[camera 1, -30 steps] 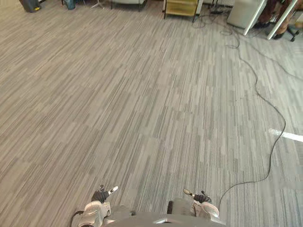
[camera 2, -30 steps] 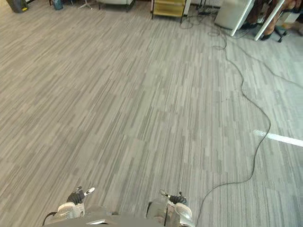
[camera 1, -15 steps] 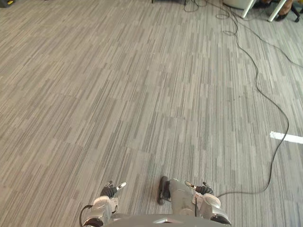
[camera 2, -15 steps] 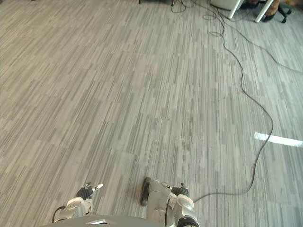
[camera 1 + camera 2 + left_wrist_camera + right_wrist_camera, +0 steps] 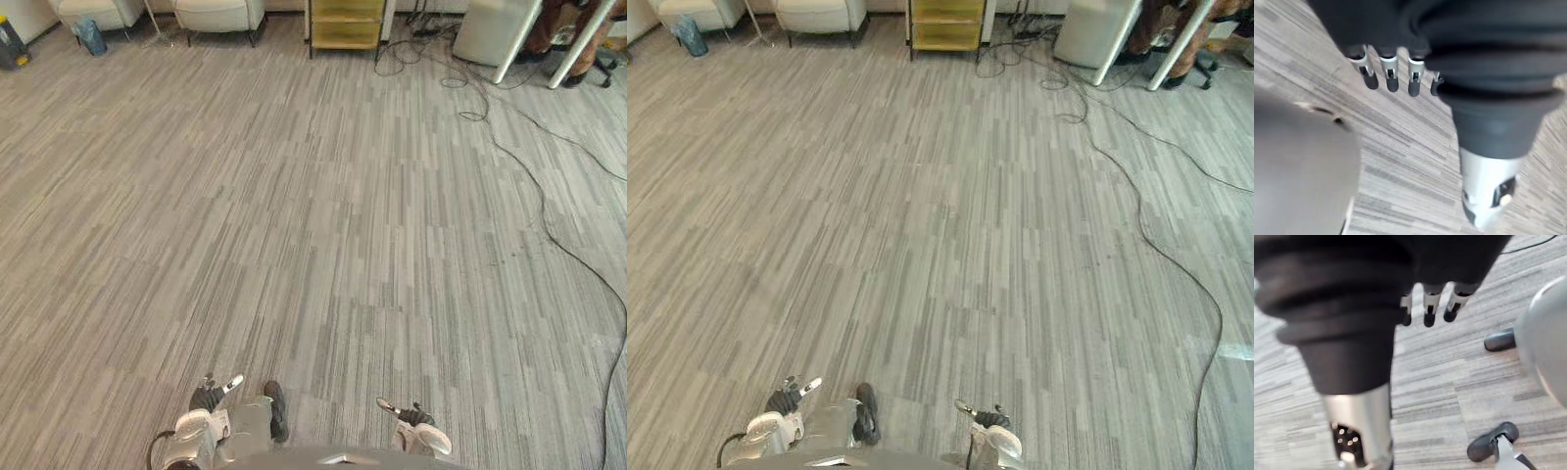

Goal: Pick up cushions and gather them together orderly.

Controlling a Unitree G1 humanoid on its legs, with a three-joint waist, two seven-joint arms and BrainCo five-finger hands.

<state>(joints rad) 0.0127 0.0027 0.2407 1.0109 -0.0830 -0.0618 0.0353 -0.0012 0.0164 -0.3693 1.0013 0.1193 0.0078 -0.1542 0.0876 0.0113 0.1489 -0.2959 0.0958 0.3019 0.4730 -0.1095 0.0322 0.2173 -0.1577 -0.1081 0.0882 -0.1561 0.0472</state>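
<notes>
1. I am hanging left hand and right hand low, fingers loose, holding nothing.
2. I am facing grey floor; where cushions lie I cannot tell.
3. I am judging gathering not yet begun.

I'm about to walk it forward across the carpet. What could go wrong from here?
1. A black cable snakes across the carpet ahead on the right; veering that way could trip the robot.
2. More cables lie tangled by the yellow cabinet at the far end, another likely snag.
3. The left hand and right hand hang open and low; a stumble might knock them on the carpet.
</notes>
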